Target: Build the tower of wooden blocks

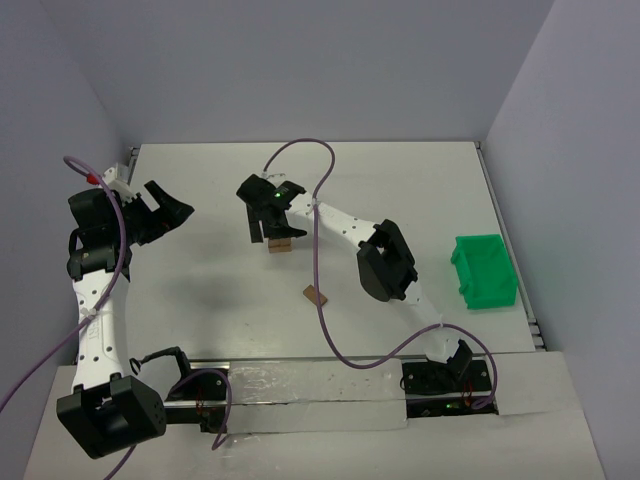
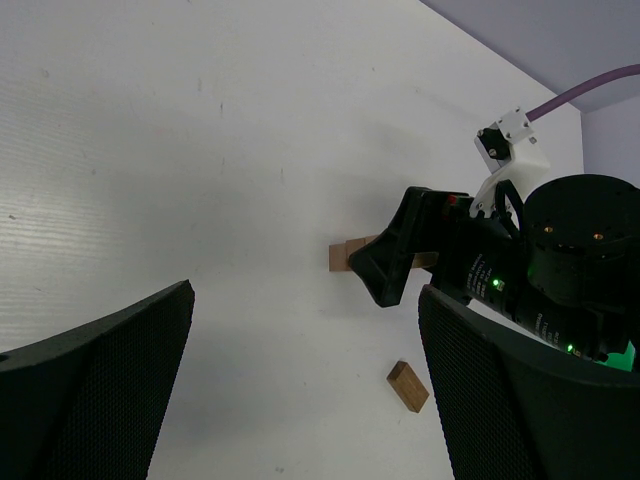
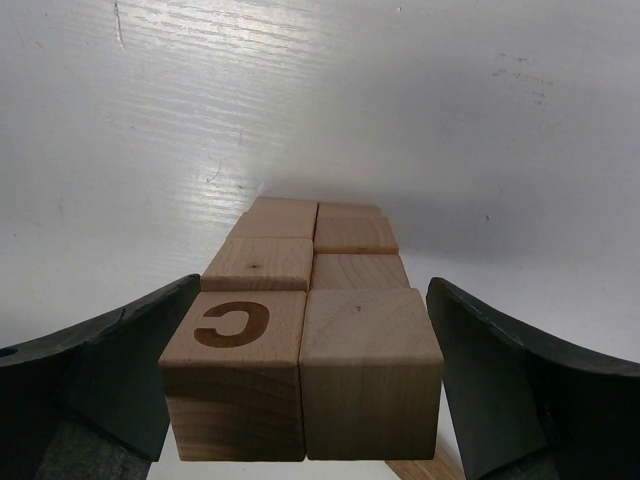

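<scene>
we list: wood block tower [image 3: 300,330] at mid surface; right gripper [image 1: 270,232] released, jaws flanking it; left gripper [image 1: 168,208] released, empty, far left; loose block [image 1: 316,295] nearer.

The light-brown wood block tower [image 3: 300,340], two blocks wide, stands upright; a loose block [image 1: 316,295] lies nearby.

From above, the right tool [image 1: 270,233] hides most of the wood block tower [image 1: 281,246]; only one end shows under its fingers. In the left wrist view that tool covers the tower's middle. Between the tool's fingers, the nearest blocks' bases end just above the lower edge and a darker wood sliver [image 3: 425,468] beneath them runs off it
</scene>
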`<state>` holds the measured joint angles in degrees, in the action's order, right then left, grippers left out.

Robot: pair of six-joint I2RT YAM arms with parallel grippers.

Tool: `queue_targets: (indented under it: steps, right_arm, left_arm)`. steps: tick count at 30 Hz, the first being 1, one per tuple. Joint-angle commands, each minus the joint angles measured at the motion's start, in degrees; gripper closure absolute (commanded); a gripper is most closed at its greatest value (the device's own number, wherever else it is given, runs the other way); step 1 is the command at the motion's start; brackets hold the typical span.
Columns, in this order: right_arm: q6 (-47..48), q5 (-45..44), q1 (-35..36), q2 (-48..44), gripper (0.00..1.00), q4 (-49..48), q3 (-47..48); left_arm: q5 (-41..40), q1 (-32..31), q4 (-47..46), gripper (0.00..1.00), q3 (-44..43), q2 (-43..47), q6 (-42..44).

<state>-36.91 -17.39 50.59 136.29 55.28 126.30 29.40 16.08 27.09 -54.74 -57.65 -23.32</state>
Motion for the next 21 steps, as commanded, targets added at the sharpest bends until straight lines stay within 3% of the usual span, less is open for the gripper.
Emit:
queue_targets:
  steps: [1, 21]
  right_arm:
    - [-1.41, -1.25, -0.62, -3.05, 0.00, -1.19, 0.39]
    - [0.76, -0.22, -0.74, -5.65, 0.00, -1.96, 1.23]
  left_arm:
    - [1.54, 0.49, -2.48, 0.01, -0.54, 0.35, -0.24]
    - [2.40, 0.44, -2.98, 0.01, -0.02, 0.52, -0.40]
